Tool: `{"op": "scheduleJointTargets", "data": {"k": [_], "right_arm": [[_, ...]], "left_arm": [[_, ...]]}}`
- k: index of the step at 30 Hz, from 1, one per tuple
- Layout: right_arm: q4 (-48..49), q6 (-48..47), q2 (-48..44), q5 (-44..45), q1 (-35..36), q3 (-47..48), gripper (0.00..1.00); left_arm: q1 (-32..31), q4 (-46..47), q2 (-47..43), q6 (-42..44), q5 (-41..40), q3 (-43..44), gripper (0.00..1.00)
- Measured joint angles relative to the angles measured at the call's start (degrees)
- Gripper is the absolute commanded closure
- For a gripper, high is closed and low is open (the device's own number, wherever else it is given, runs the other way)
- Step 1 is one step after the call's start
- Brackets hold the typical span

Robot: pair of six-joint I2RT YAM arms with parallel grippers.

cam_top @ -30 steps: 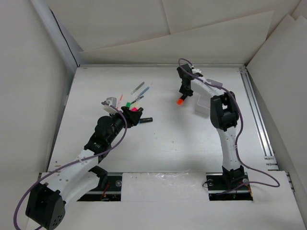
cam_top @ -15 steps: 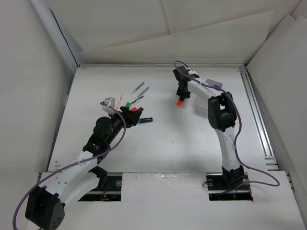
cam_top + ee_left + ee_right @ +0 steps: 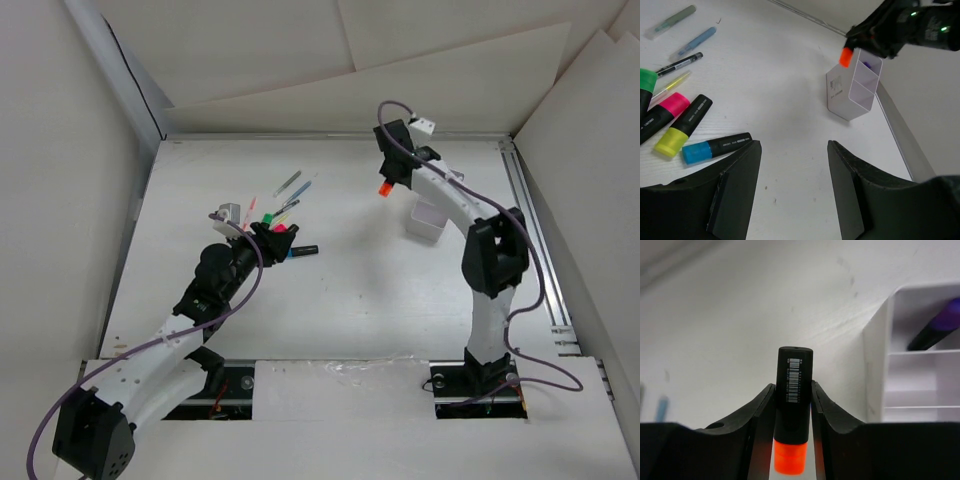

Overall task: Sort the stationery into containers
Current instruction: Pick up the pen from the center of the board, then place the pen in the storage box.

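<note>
Right fingers (image 3: 760, 425) clamp a cylindrical black orange-capped highlighter (image 3: 795, 385); compartmented white box (image 3: 875, 370) just to their right. Left fingers (image 3: 735, 195) stand parted, empty.

I count six stubby highlighters, one of each colour: an orange highlighter (image 3: 793, 400), a purple highlighter (image 3: 937, 327), a green highlighter (image 3: 645, 86), a pink highlighter (image 3: 664, 116), a yellow highlighter (image 3: 685, 122) and a blue highlighter (image 3: 717, 145). Thin pens come to five that I can make out for sure: a grey-green pen (image 3: 671, 20), a light blue pen (image 3: 694, 41), a black pen (image 3: 679, 63), a pale yellow pen (image 3: 671, 84) and a pinkish-red pen. There is one white box (image 3: 840, 95), and three of its compartments (image 3: 920, 380) show. Two robot arms are here, the left arm (image 3: 215, 285) and the right arm (image 3: 480, 260).
</note>
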Motion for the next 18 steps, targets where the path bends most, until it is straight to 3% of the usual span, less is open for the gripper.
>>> {"op": "scheduleJointTargets", "data": {"k": [9,18], "right_arm": [[5.4,-0.5,-8.7,27.3,-6.7,2.8,0.87],[6.7,-1.8,-4.1,38.3,-10.7,2.6,0.87]], "left_arm": [[0.0,0.0,0.1,0.0,0.0,0.0,0.48],[0.0,0.2,0.2,0.0,0.1,0.0,0.48]]}}
